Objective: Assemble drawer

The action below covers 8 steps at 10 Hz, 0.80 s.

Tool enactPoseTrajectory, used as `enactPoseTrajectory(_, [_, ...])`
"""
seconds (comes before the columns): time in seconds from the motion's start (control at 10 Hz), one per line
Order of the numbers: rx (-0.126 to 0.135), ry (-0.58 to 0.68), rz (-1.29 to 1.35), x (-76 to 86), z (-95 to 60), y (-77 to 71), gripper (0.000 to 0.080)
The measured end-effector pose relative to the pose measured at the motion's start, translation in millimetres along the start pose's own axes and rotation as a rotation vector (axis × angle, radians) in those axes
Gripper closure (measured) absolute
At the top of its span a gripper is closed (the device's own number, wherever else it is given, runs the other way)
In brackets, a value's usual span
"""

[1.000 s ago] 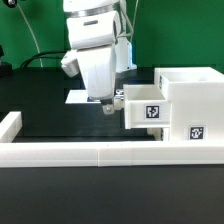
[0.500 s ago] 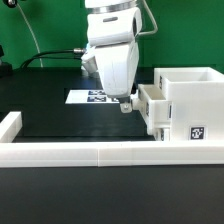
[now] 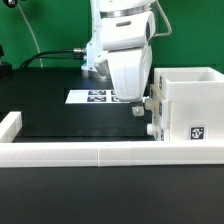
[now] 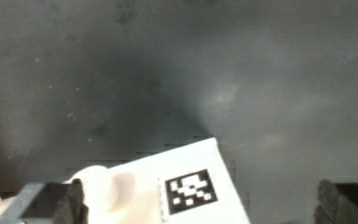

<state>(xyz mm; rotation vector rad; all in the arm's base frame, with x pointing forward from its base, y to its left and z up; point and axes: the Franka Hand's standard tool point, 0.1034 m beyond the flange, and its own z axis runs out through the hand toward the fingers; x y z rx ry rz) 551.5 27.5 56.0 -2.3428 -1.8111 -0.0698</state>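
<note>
The small white plastic tagged drawer tray (image 3: pixel 155 112) with its round knob (image 4: pixel 98 186) sits almost fully inside the large white cube-like housing (image 3: pixel 188 108) at the table's front-right corner. My gripper (image 3: pixel 139 109) presses its face, fingers spread wide, holding nothing; push axis runs rightward.

green backdrop (image 3: pixel 30 25), black tabletop (image 3: pixel 60 115) w/ white border rail (image 3: pixel 70 152) along front edge

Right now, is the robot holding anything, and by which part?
Nothing seems held. The fingers stand wide apart, with the knobbed front of the small tray between them, unclamped; one finger sits close beside the round knob.
</note>
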Motion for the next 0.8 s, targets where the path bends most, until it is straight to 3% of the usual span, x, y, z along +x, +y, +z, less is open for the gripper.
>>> enactPoseTrajectory(0.2, [0.000, -0.001, 0.010, 1.8, 0.4, -0.5, 0.0150])
enactPoseTrajectory(0.5, [0.011, -0.003, 0.023, -15.6, 5.5, -5.3, 0.0150])
enactPoseTrajectory(0.8, [0.010, -0.002, 0.025, -14.7, 5.1, -4.8, 0.0150])
